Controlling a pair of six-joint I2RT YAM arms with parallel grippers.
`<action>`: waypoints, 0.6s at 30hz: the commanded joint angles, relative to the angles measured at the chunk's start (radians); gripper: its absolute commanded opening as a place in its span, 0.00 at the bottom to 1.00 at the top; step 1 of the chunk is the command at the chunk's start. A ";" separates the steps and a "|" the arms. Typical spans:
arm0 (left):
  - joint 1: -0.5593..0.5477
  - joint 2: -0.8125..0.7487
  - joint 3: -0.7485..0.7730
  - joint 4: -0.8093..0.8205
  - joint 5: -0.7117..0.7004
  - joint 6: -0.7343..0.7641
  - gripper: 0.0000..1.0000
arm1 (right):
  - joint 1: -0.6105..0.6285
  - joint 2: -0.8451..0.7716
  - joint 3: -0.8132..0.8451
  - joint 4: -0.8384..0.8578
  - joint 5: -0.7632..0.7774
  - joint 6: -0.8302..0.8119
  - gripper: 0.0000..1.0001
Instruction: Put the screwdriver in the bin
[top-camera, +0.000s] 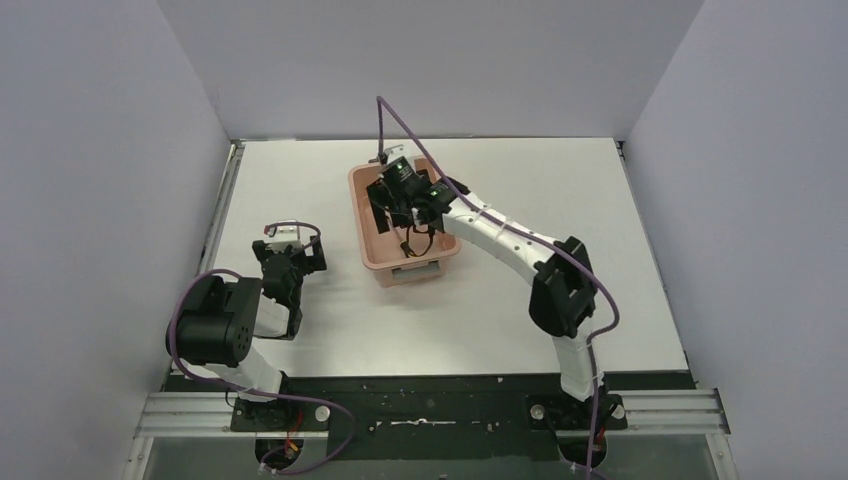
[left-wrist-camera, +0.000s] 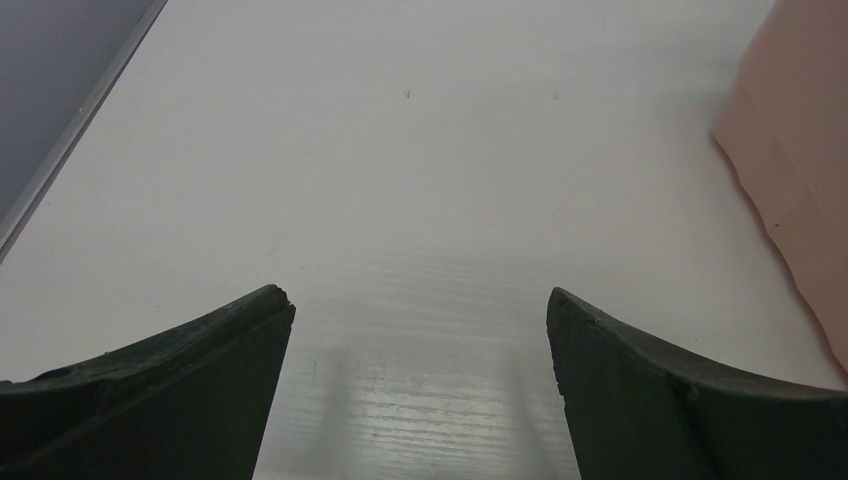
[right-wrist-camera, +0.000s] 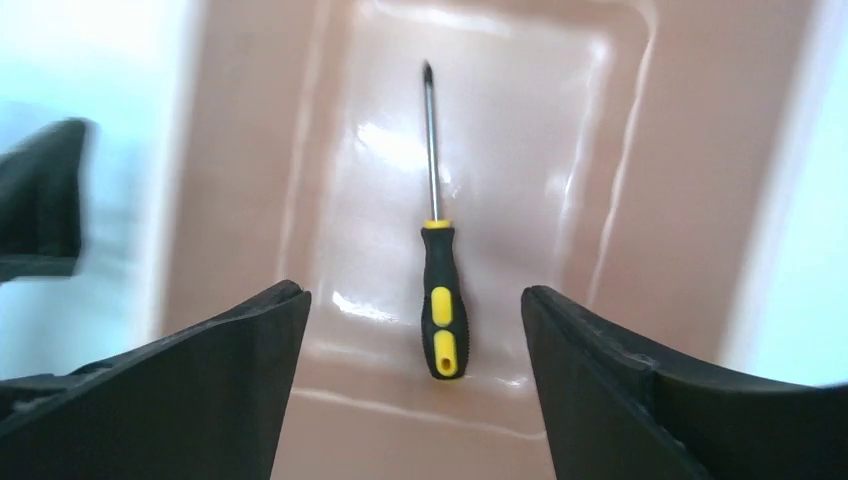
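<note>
Spread wide across the bottom of its wrist view, the right claw (right-wrist-camera: 412, 293) holds nothing; between its black fingers the screwdriver (right-wrist-camera: 437, 240) lies loose on the glossy floor of the salmon-pink bin (right-wrist-camera: 640, 200), yellow-and-black handle toward the lower edge of the frame and tip pointing to the top. Over the white tabletop (left-wrist-camera: 400, 150) the left claw (left-wrist-camera: 420, 295) is likewise parted and empty, the bin's wall at the right edge of its view

White table (top-camera: 290, 185), plain grey walls (top-camera: 440, 55)
</note>
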 joint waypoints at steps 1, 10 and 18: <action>0.007 -0.009 0.003 0.024 0.010 0.007 0.97 | 0.016 -0.220 0.071 0.040 0.047 -0.055 0.96; 0.006 -0.009 0.003 0.024 0.010 0.008 0.97 | -0.083 -0.529 -0.179 0.201 0.105 -0.164 1.00; 0.006 -0.009 0.003 0.023 0.010 0.008 0.97 | -0.280 -0.951 -0.975 0.760 0.228 -0.289 1.00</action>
